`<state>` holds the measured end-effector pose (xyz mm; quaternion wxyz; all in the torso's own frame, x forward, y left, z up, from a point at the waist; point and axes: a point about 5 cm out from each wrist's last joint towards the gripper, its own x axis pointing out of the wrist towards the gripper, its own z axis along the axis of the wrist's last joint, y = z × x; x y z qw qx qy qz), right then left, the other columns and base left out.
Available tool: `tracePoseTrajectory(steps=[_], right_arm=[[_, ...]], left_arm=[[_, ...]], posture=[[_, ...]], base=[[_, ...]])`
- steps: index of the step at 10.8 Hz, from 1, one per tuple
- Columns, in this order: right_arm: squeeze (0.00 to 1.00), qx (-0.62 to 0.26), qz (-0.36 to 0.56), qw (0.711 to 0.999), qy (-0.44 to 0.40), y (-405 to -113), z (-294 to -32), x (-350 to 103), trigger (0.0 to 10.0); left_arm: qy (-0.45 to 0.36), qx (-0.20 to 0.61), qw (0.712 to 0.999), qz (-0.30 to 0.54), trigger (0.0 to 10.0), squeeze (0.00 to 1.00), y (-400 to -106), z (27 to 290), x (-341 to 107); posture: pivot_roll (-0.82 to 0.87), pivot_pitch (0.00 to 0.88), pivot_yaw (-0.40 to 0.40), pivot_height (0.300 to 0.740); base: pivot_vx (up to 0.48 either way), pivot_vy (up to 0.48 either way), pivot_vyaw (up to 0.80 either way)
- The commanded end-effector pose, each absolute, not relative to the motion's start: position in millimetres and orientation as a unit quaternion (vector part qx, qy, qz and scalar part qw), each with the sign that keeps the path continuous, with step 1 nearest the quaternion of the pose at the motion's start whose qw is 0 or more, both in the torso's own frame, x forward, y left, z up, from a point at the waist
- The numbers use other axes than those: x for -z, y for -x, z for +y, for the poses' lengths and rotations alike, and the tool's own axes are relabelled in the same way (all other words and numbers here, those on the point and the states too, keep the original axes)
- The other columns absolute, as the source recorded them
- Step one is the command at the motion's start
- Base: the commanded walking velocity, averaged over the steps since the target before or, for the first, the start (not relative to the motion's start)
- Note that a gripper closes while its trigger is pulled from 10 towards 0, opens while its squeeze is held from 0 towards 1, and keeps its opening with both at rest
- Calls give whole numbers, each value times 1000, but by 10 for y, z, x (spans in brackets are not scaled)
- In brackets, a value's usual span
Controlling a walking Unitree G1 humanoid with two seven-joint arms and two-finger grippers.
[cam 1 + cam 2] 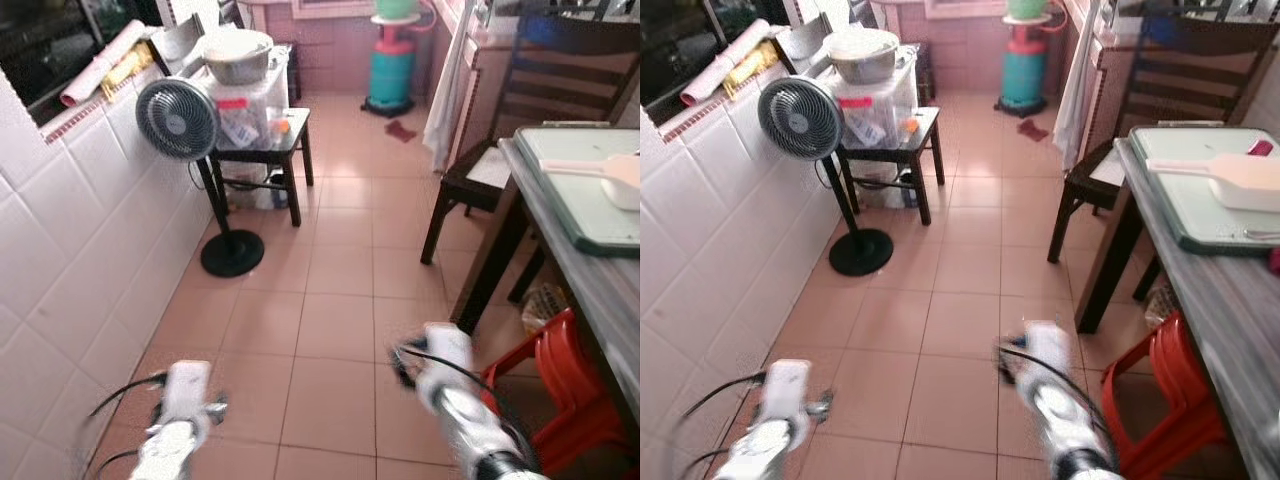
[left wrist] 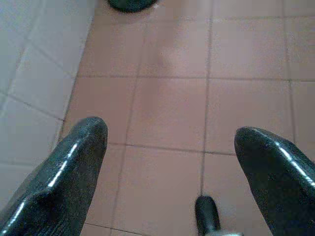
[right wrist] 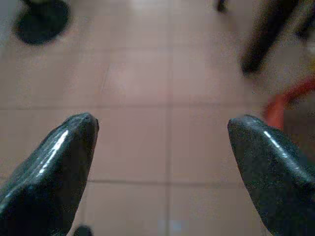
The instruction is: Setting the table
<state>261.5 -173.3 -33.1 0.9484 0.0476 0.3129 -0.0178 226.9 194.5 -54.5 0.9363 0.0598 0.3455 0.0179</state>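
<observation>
My left gripper (image 2: 170,147): fingers spread wide apart, holding nothing, hanging over the pink floor tiles near the white tiled wall (image 1: 70,250).
My right gripper (image 3: 162,147): fingers also wide apart and empty, above the floor, just beside the red plastic stool (image 1: 560,385).
Dining table (image 1: 600,290): grey, stone-look top on dark legs, along my right; I see only its left edge and far left corner.
Tray (image 1: 580,190): pale green, rectangular with rounded corners, lying flat at the table's far left corner.
In the tray: a white rounded container (image 1: 625,190) at the tray's right edge, with a flat white paddle (image 1: 590,170) resting across it, its handle towards the tray's left edge.
Chair (image 1: 520,120): dark wood, slatted back, a pale cushion on the seat, beyond the table's far edge.
Side table (image 1: 265,150): small, black, against the left wall.
On the side table: a clear plastic box (image 1: 245,105) with blurred contents, and a dull metal bowl (image 1: 238,55) sitting on its lid.
Fan (image 1: 178,120): round wire cage, black pole and disc base, at the side table's near left corner.
Gas cylinder (image 1: 392,70): teal and pink, upright at the far wall.
Floor: smooth square pink tiles.
</observation>
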Motion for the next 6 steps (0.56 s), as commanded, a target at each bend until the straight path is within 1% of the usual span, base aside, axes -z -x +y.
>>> tracePoseTrajectory(steps=[1, 2, 3, 5, 6], right_arm=[[0, 20, 332, 942, -51, -2562, -1678, 390, 10000], [0, 15, 400, 916, -27, -2306, -1666, 595, 10000], [0, 26, 420, 906, -43, -2220, -1677, 654, 10000], [0, 17, 433, 901, -25, -2155, -1685, 695, 10000], [0, 11, 440, 898, -16, -2115, -1693, 718, 10000]], left_arm=[[-71, -16, 930, 360, 10000, 0, -2227, 1987, 573], [-73, 10, 924, 376, 10000, 0, -2192, 1902, 615], [-70, 12, 923, 379, 10000, 0, -2178, 1887, 626], [-66, 29, 917, 392, 10000, 0, -2128, 1839, 665], [-63, 20, 914, 399, 10000, 0, -2113, 1854, 677]], posture=[[-12, 0, 32, 740], [3, 0, 15, 740], [9, 0, 9, 740], [4, 0, 5, 740], [2, 1, 3, 740]], base=[[0, 0, 0], [0, 0, 0], [0, 0, 0], [0, 0, 0], [0, 0, 0]])
